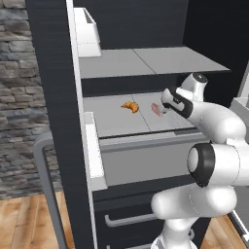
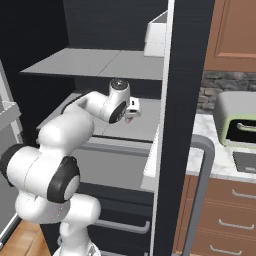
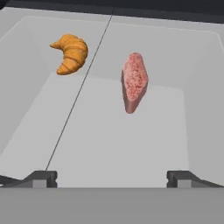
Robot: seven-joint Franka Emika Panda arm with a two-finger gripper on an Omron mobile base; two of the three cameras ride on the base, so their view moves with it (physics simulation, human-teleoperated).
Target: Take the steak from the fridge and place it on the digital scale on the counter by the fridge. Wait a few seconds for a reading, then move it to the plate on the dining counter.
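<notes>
The fridge [image 1: 53,97] stands open. On its middle grey shelf [image 3: 109,140] lies the steak [image 3: 133,81], a reddish-pink slab, also seen as steak [image 1: 156,109] just past my hand. My gripper [image 3: 112,179] is open, and nothing sits between its two fingertips [image 3: 41,179]. The steak lies ahead of them, a short way further in and apart from them. In the left base view the gripper [image 1: 164,107] reaches into the shelf space from the right. The digital scale [image 2: 245,161], a dark grey pad, lies on the marble counter [image 2: 210,150] right of the fridge.
An orange croissant [image 3: 71,53] lies on the same shelf left of the steak. Another shelf [image 1: 146,61] hangs close above my hand. White door bins [image 1: 95,146] and a grey bar handle [image 1: 44,185] flank the opening. A green-trimmed toaster oven [image 2: 237,122] stands behind the scale.
</notes>
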